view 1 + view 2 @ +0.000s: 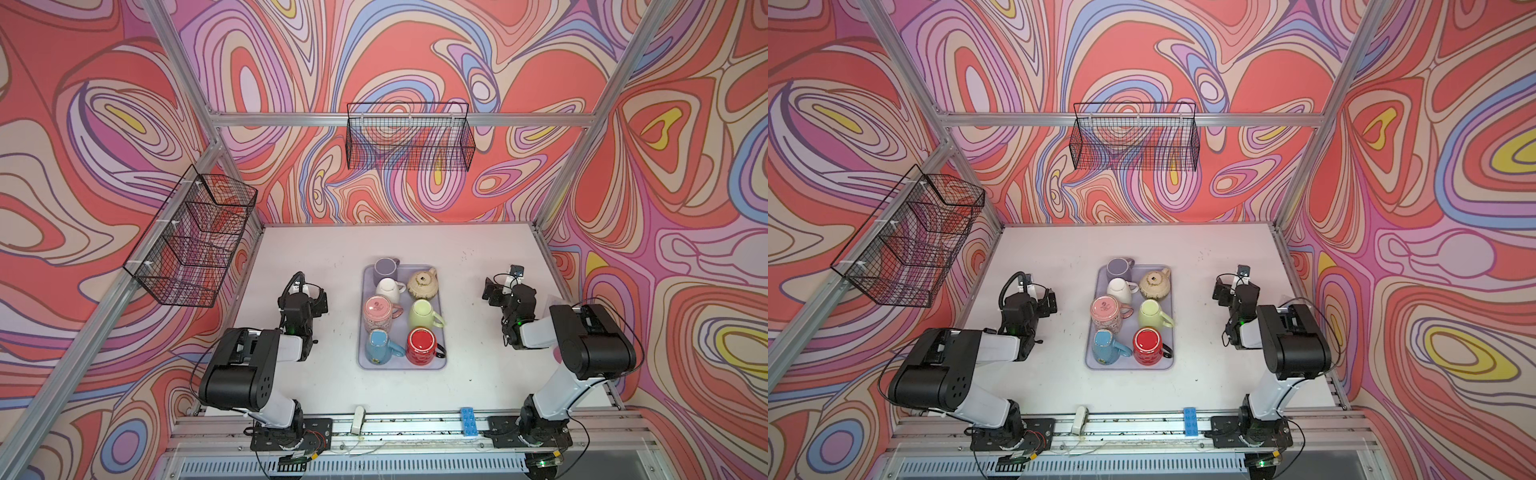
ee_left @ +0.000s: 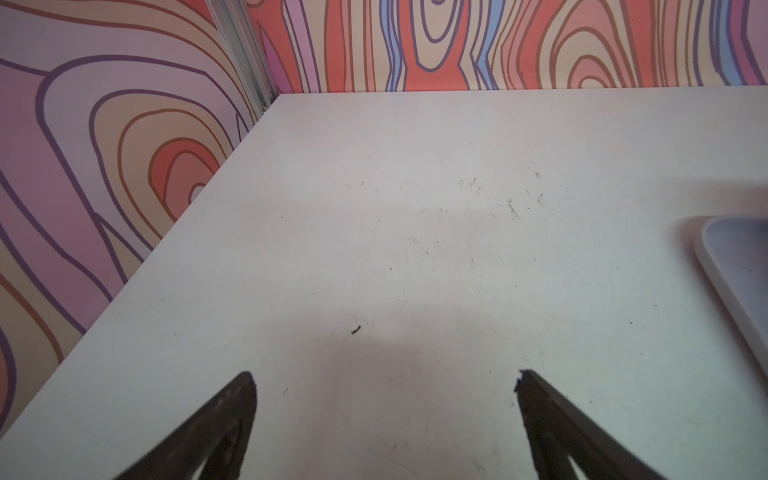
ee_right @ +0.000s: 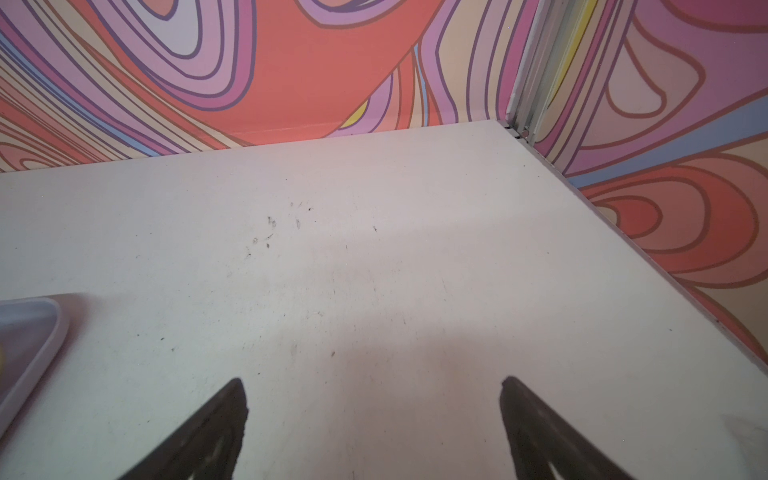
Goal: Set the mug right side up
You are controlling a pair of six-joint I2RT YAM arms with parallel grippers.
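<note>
the task does not say which mug, and all six on the lilac tray point(image 1: 401, 366) seem to stand mouth down, base up: red mug point(image 1: 420, 345) and blue mug point(image 1: 379, 347) in the near row, green mug point(image 1: 422, 314) and pink mug point(image 1: 377, 312) in the middle, white mug point(image 1: 388, 289) and purple mug point(image 1: 385, 270) further back, the purple one right at the far rim. a beige teapot point(image 1: 422, 284) stands just beside the white mug.

they are packed in two rows, nearly touching, and the handles point toward the right arm's side. so i judge that a grip is easier from that side, and the near row is the most free to reach. between the mugs there is little room for a finger, so the turning probably needs a lift above the tray first.

the tray lies in the middle of the desk point(image 1: 478, 257), with wide bare desk on both sides. the left pincer point(image 2: 384, 374) hovers over bare desk to the left of the tray, jaws wide apart and empty. the right pincer point(image 3: 372, 379) is the same on the right side. both are well apart from the mugs. the low rim of the tray is the edge to clear.
</note>
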